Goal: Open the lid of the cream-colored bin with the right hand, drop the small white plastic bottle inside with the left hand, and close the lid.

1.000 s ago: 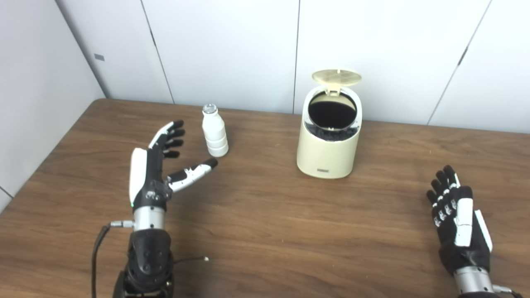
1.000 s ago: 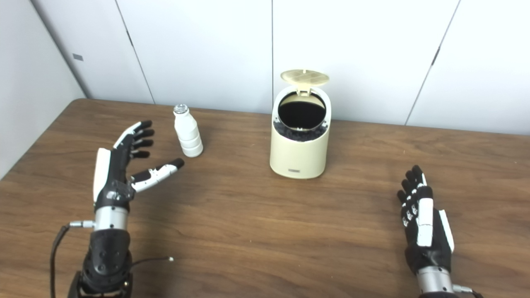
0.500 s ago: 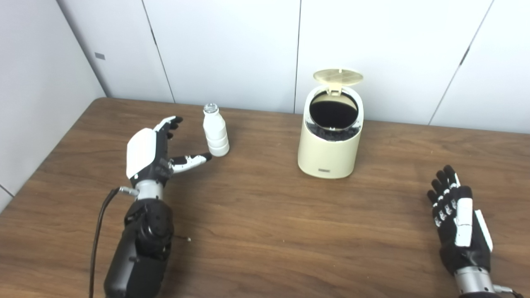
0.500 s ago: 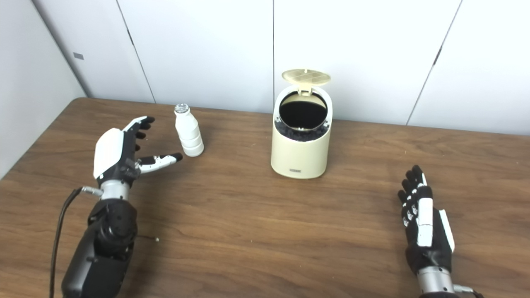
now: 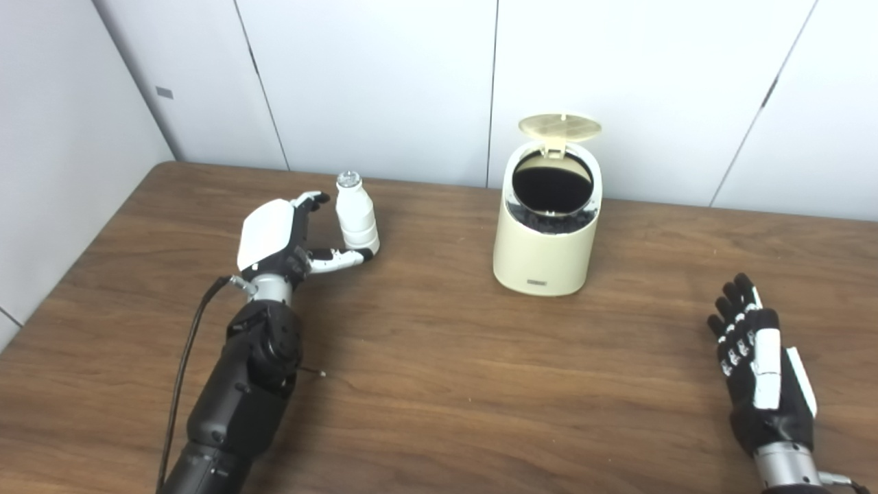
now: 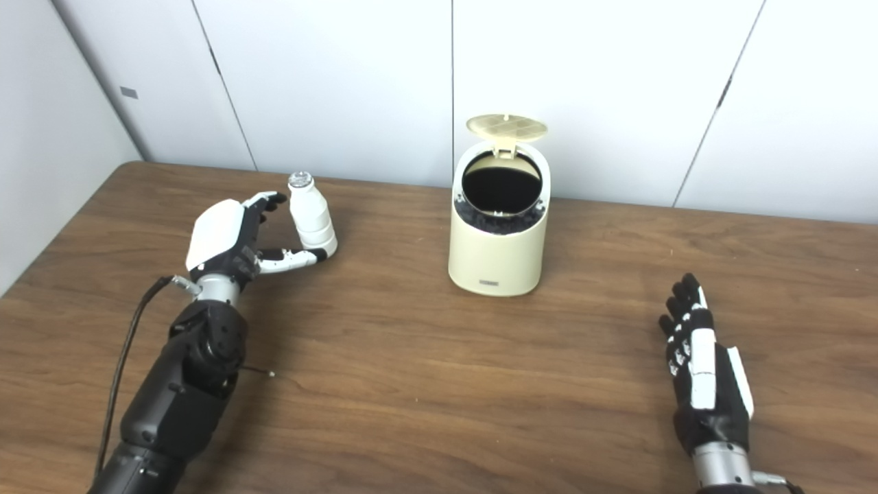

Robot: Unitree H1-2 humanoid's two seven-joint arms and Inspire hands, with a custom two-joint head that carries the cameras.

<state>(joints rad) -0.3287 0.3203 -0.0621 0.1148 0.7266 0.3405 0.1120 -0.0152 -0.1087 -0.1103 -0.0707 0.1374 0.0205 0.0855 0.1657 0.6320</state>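
A small white plastic bottle (image 5: 356, 218) with a silver cap stands upright on the wooden table (image 5: 439, 384), left of the bin. My left hand (image 5: 281, 237) is open right beside it, fingers behind the bottle and thumb in front near its base, not closed on it. The cream-colored bin (image 5: 547, 226) stands at the back middle with its round lid (image 5: 559, 127) flipped up and its dark inside showing. At the lower right my right hand (image 5: 758, 367) is held open and upright above the table, well away from the bin.
White wall panels (image 5: 384, 82) run close behind the bottle and bin. The table's left edge (image 5: 75, 267) slants near my left arm. A black cable (image 5: 185, 357) hangs along the left forearm.
My left hand has moved forward and right to the bottle, turning so that fingers and thumb flank it. The bottle, the bin and my right hand have stayed put.
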